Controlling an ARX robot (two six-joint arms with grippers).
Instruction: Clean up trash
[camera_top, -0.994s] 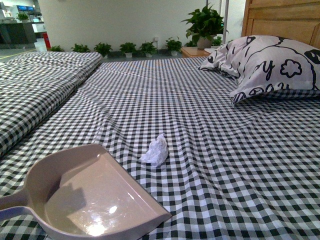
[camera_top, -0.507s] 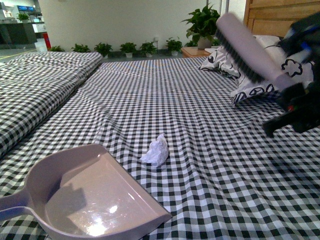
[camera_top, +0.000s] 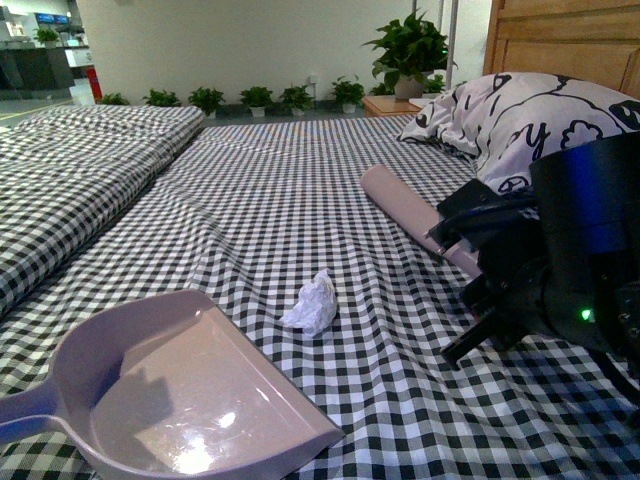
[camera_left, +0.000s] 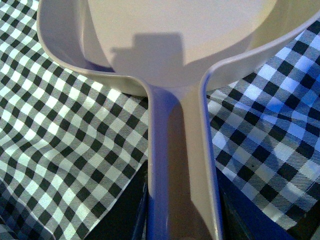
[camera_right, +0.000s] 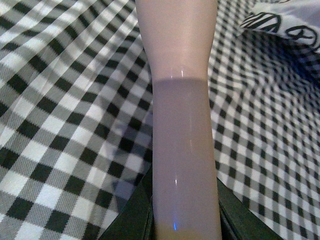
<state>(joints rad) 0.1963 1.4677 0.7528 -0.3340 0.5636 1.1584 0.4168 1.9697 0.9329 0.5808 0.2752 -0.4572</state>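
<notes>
The trash (camera_top: 312, 301), a small crumpled wad of white paper, lies on the checked bedsheet in the front view. The pinkish-beige dustpan (camera_top: 190, 395) rests on the sheet to its near left, its open lip facing the wad. My left gripper (camera_left: 182, 220) is shut on the dustpan's handle (camera_left: 180, 150). My right gripper (camera_top: 465, 262) is shut on the pinkish brush (camera_top: 405, 210), which lies low over the sheet to the right of and beyond the wad. In the right wrist view the brush handle (camera_right: 182, 125) runs straight out from the gripper (camera_right: 185, 220).
A patterned pillow (camera_top: 530, 115) lies at the back right against a wooden headboard (camera_top: 560, 40). A folded checked quilt (camera_top: 70, 170) lies along the left. Potted plants (camera_top: 255, 97) line the far wall.
My right arm has come in from the right and lowered the brush from high near the pillow down close to the sheet, right of the wad. The dustpan and wad have not moved.
</notes>
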